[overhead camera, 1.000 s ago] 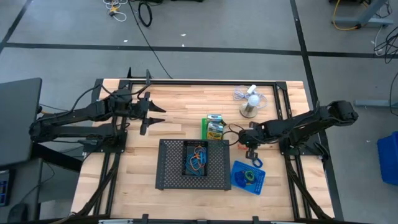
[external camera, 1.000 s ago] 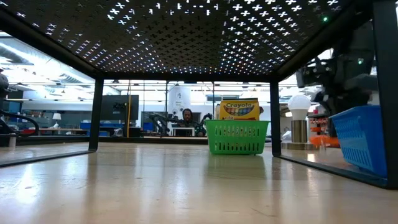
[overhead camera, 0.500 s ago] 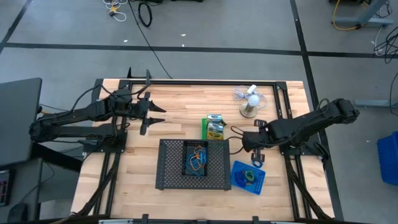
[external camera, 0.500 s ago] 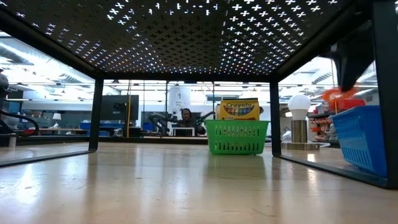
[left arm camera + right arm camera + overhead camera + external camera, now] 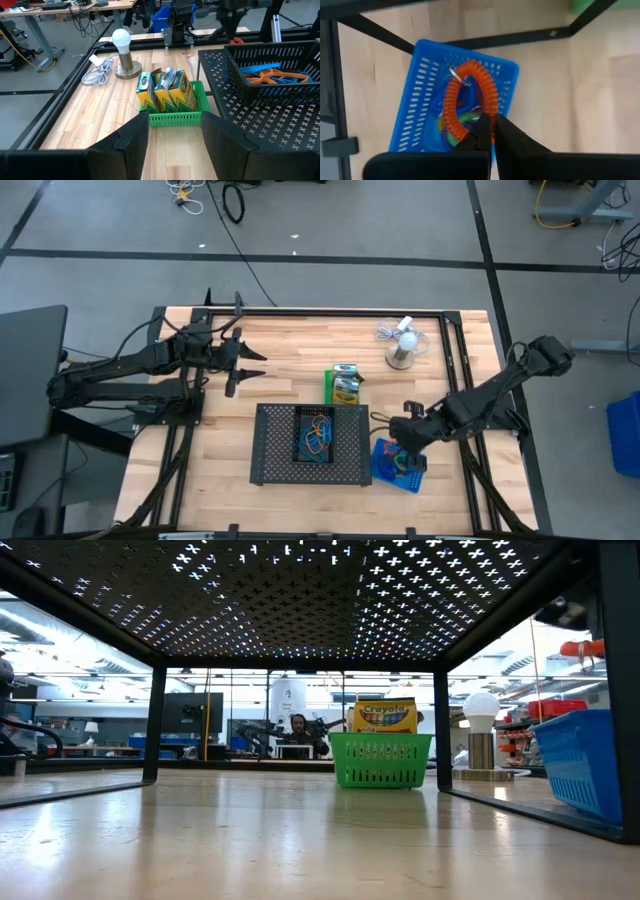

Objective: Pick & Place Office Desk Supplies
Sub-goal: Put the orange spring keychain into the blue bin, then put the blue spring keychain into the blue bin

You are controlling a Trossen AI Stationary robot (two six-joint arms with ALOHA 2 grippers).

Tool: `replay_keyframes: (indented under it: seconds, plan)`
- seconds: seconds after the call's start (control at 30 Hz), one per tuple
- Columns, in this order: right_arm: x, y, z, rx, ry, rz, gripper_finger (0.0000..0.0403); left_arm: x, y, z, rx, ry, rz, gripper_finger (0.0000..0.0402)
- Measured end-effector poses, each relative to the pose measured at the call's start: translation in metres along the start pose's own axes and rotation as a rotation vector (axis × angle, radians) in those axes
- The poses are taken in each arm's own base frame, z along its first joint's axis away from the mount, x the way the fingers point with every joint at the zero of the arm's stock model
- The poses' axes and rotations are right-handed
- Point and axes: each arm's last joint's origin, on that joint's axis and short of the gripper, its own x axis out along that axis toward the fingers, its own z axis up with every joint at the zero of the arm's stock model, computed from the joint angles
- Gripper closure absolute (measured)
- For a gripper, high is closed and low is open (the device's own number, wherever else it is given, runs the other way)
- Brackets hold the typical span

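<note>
- While your right gripper (image 5: 487, 131) pinches the orange coiled loop (image 5: 470, 100), that loop hangs directly over the small blue plastic bin (image 5: 420, 90), its long axis roughly along the bin's length.
- Your left gripper (image 5: 172, 131) waits half-open, well apart.
- Whether the loop touches the bin's contents is unclear.
- The bin rests on the pale wooden table (image 5: 280, 350), just beside the flat black mesh tray (image 5: 275, 445).

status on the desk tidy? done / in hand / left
Done: crayon boxes stand in the green bin; some coils already lie in the blue bin.
In hand: right gripper, jaws shut on an orange coil, above the blue bin.
Left: coils in the black bin on the mesh tray. Left gripper waits.
</note>
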Motion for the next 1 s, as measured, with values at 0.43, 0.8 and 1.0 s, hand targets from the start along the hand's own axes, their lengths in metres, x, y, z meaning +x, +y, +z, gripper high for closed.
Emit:
replay_keyframes:
  seconds: [0.43,0.8,1.0]
  plan:
    - [0.05,0.015,-0.016,0.08,0.067,0.063,0.0388,0.0,0.0,0.0,-0.001,0.0,0.0,0.0214]
    - [0.05,0.015,-0.015,0.127,0.054,0.06,0.0276,0.0,0.0,0.0,0.008,0.0,0.0,0.0214]
    - [0.048,0.007,-0.011,0.148,0.04,0.02,0.0216,0.0,0.0,0.0,0.018,-0.001,0.0,0.0214]
